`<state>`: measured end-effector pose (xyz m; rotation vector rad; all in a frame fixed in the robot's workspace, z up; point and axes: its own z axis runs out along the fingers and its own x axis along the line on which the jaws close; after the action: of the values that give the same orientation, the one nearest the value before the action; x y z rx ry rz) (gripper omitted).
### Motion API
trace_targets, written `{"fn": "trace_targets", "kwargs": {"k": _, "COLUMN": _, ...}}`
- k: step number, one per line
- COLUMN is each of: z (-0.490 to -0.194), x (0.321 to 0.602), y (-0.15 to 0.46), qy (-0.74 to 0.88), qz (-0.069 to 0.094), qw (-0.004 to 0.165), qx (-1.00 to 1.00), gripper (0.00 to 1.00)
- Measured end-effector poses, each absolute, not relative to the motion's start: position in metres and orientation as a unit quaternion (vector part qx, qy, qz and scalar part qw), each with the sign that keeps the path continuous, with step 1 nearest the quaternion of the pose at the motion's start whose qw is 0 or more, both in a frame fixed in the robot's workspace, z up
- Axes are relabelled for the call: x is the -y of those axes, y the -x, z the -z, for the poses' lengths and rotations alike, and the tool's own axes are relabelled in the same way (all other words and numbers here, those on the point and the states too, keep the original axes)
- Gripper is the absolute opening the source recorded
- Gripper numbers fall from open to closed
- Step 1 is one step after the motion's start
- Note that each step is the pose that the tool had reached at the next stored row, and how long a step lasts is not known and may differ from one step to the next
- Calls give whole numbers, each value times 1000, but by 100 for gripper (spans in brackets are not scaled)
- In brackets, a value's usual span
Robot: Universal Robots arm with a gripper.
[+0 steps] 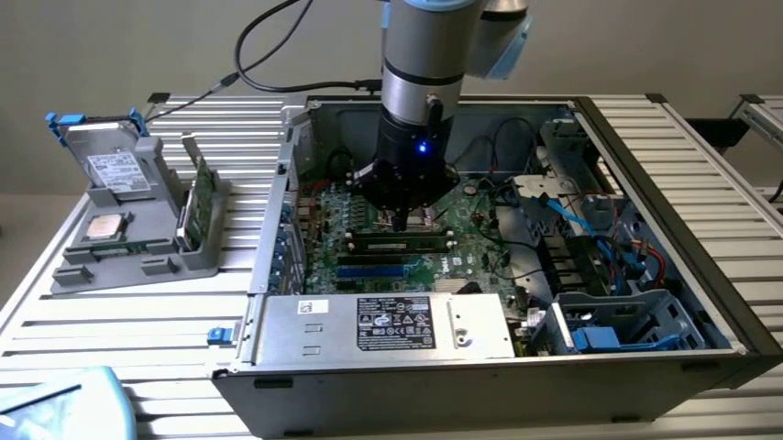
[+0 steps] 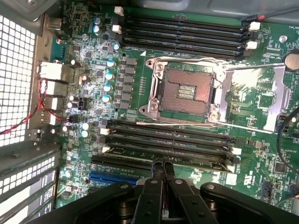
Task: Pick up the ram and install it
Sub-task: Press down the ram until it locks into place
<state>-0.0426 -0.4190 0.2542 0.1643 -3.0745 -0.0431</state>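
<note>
Wrist view puts the gripper (image 2: 162, 170), fingers pinched together on nothing, just above the ram (image 2: 168, 156) already lying in a motherboard (image 2: 140, 84) slot, with the bare processor socket (image 2: 184, 91) beyond, so a skewed downward press risks leaving one end unlatched.

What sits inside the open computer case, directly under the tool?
Under the shut tool lies the green motherboard with rows of black memory slots; one slot holds the ram. The empty processor socket is beside them. The tool covers the board beneath it.
</note>
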Motion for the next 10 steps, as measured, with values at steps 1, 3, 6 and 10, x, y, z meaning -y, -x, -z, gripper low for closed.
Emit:
{"fn": "trace_targets", "kwargs": {"k": 1, "z": -255, "x": 419, "y": 43, "qy": -51, "qz": 13, "qw": 31, "qx": 998, "gripper": 11}}
{"fn": "trace_targets", "kwargs": {"k": 3, "z": -256, "x": 420, "y": 43, "qy": -48, "qz": 13, "qw": 31, "qx": 998, "gripper": 11}}
{"fn": "trace_targets", "kwargs": {"k": 6, "z": -259, "x": 423, "y": 43, "qy": -45, "qz": 12, "qw": 31, "qx": 998, "gripper": 11}}
{"fn": "trace_targets", "kwargs": {"k": 10, "z": -262, "x": 428, "y": 43, "qy": -43, "qz": 12, "qw": 31, "qx": 999, "gripper": 11}}
